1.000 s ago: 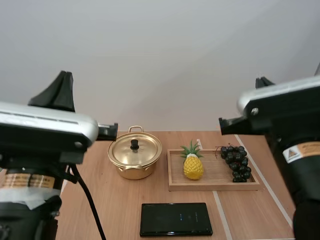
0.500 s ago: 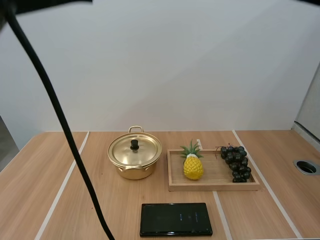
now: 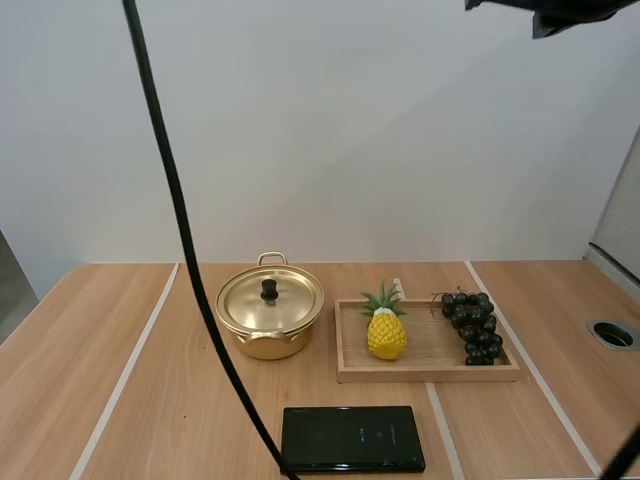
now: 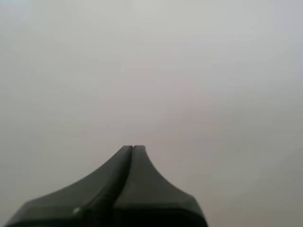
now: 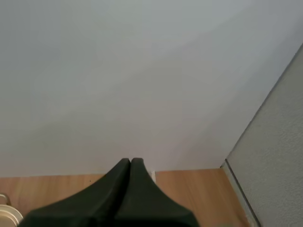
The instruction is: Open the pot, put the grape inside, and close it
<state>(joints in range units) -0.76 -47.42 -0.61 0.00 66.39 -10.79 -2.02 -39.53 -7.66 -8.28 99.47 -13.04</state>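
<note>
Nearest on the light wooden desk [image 3: 100,380] lies a flat black rectangular slab [image 3: 352,438]. Beyond it stands the round gold metal pot [image 3: 268,345], with its gold lid [image 3: 292,300] on and the lid's black knob [image 3: 269,289] upright. Just to the pot's right is a shallow rectangular wooden tray [image 3: 427,374]. In the tray, a yellow toy pineapple [image 3: 386,335] stands at the end by the pot, and the dark bunch of grapes [image 3: 472,325] lies at the far right end. Neither end effector is near the pot or the grapes. The left end effector [image 4: 133,147] has its black fingers pressed together as one wedge, gripping nothing, before a blank pale wall. The right end effector [image 5: 130,161] is likewise closed on nothing, its tips towards the desk's far edge at the wall.
</note>
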